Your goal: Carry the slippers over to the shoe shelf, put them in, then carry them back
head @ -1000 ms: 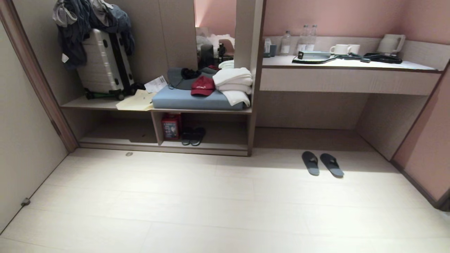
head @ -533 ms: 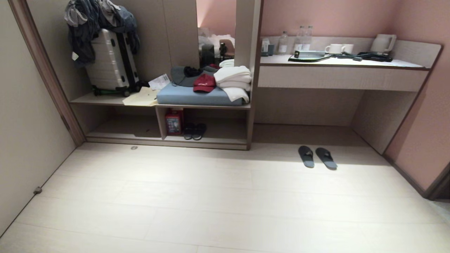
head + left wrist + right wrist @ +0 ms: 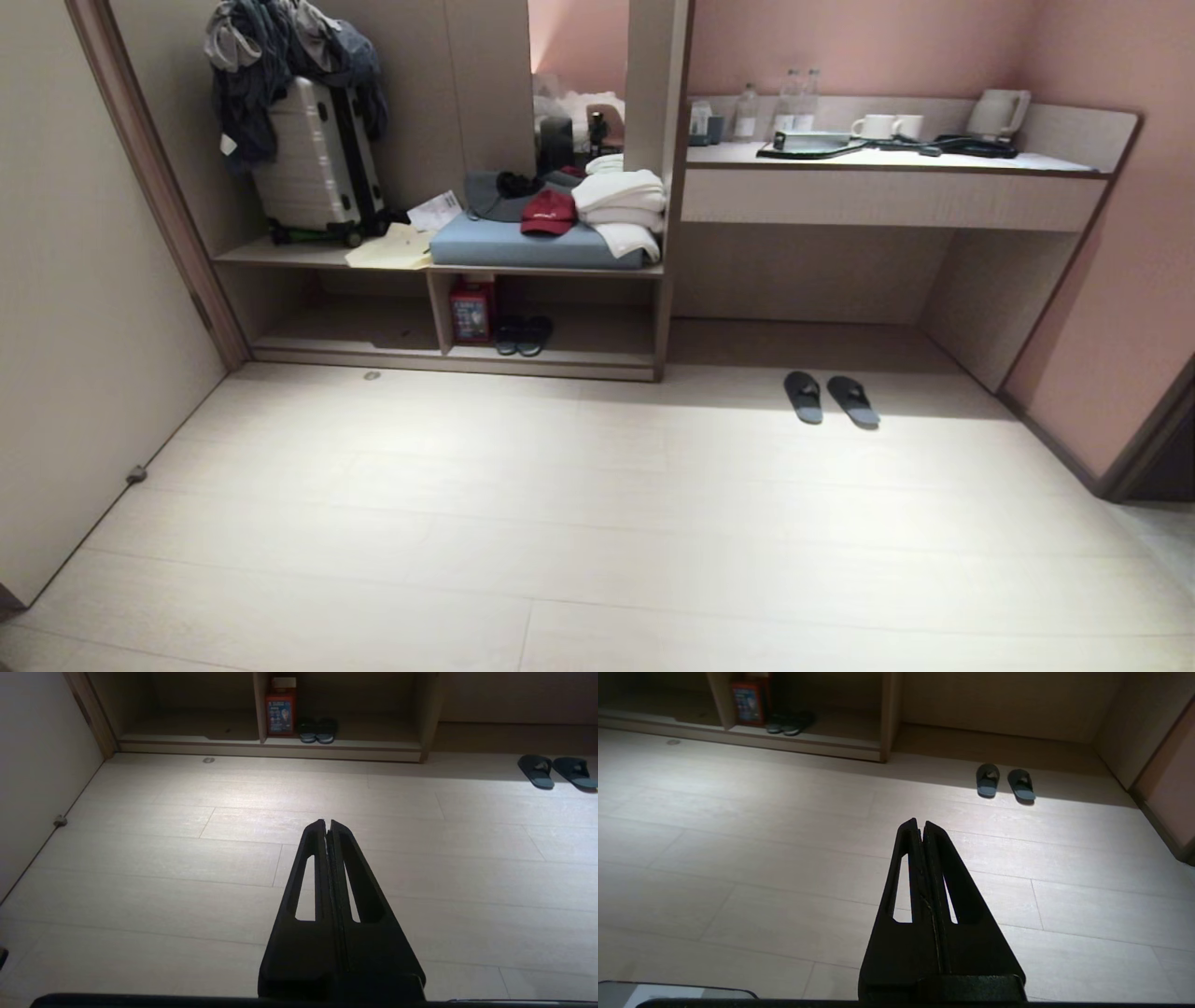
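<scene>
The slippers (image 3: 829, 399), a flat dark grey-blue pair, lie side by side on the pale floor in front of the gap under the desk; they also show in the left wrist view as slippers (image 3: 556, 771) and in the right wrist view as slippers (image 3: 1005, 782). The shoe shelf (image 3: 551, 358) is the low cubby to their left, with upright dividers. Neither arm appears in the head view. My left gripper (image 3: 326, 823) is shut and holds nothing, hovering over bare floor. My right gripper (image 3: 920, 822) is likewise shut and empty, well short of the slippers.
Black slides (image 3: 523, 335) and a red box (image 3: 471, 311) sit inside the shelf. Above it lie a blue cushion (image 3: 523, 246), a red cap, folded white towels and a suitcase (image 3: 322, 168). A desk (image 3: 887, 182) with bottles, cups and a kettle stands right. Walls close both sides.
The whole scene has shrunk and drifted upward in the head view, so the camera has backed away. The slippers and shelf items keep their places relative to each other.
</scene>
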